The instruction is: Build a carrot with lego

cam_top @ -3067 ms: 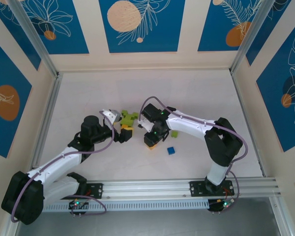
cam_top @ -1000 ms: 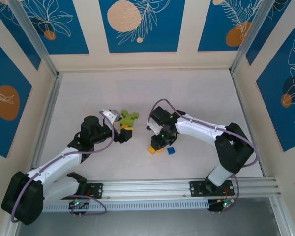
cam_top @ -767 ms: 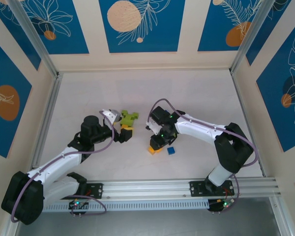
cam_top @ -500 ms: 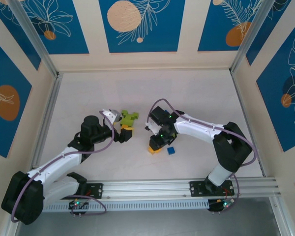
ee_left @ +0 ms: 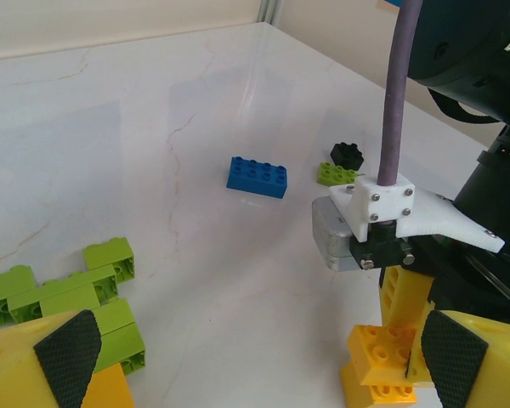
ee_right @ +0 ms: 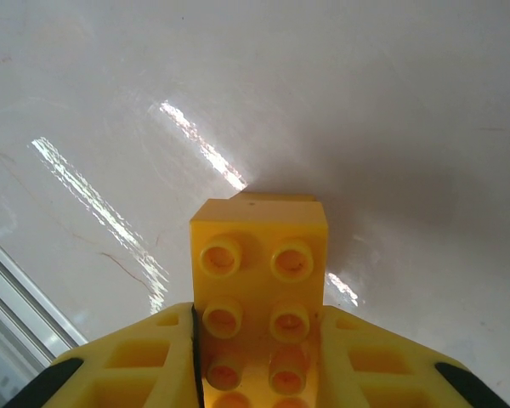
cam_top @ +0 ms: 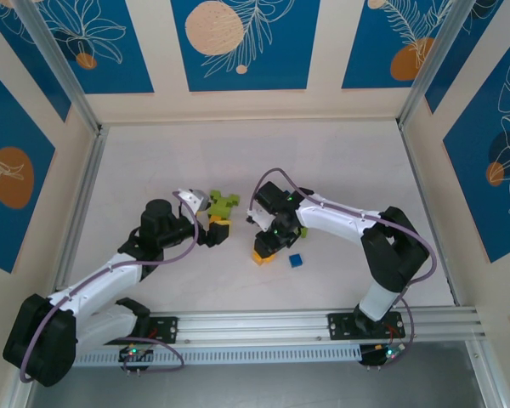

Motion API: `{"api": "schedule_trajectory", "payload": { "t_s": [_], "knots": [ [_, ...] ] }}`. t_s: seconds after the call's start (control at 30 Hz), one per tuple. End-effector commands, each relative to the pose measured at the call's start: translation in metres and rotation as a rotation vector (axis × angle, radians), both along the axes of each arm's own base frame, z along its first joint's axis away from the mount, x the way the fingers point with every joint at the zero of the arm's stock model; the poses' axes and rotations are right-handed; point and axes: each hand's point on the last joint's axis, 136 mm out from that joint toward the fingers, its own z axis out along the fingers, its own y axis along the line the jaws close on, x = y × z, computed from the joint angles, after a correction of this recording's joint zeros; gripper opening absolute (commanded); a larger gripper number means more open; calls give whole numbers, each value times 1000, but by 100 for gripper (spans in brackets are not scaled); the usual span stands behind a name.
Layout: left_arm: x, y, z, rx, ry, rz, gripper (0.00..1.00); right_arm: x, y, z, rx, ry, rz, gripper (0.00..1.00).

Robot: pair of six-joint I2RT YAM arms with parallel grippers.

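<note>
Right gripper (ee_right: pixel 257 361): clamped on a studded orange lego brick (ee_right: pixel 259 246), down by the bench (ee_left: pixel 153 110).
Left gripper (ee_left: pixel 259 361): spread wide, nothing between the fingers; chunky lime green lego cluster (ee_left: pixel 76 289) just beside one finger.
Loose bits: blue lego brick (ee_left: pixel 257 176) and tiny black piece (ee_left: pixel 348 154), studded plastic.
Bench: glossy white, faint marble veins.
Room: blue leaf-print wall panels (cam_top: pixel 238 42).

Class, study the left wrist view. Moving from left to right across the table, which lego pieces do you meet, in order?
In order: cluster of lime green studded bricks → blue studded plastic brick → stack of orange studded bricks. Left out because they overlap: small lime green brick and tiny black piece.
</note>
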Motion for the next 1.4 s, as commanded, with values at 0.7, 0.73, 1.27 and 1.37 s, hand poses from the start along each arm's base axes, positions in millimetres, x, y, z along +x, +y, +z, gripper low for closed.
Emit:
{"api": "schedule_trajectory", "payload": {
  "t_s": [0.7,0.73,1.27,1.37],
  "knots": [
    [2,-5,20,-26,-53,-28,99,6,8,18,15,-29,22,31],
    [2,-5,20,-25,-53,-27,100,6,9,16,13,-26,27,31],
    [3,-6,18,-22,-50,-28,99,3,16,4,1,1,53,31],
    [3,-6,18,-22,-49,-28,99,1,16,2,-3,7,56,31]
  ]
}}
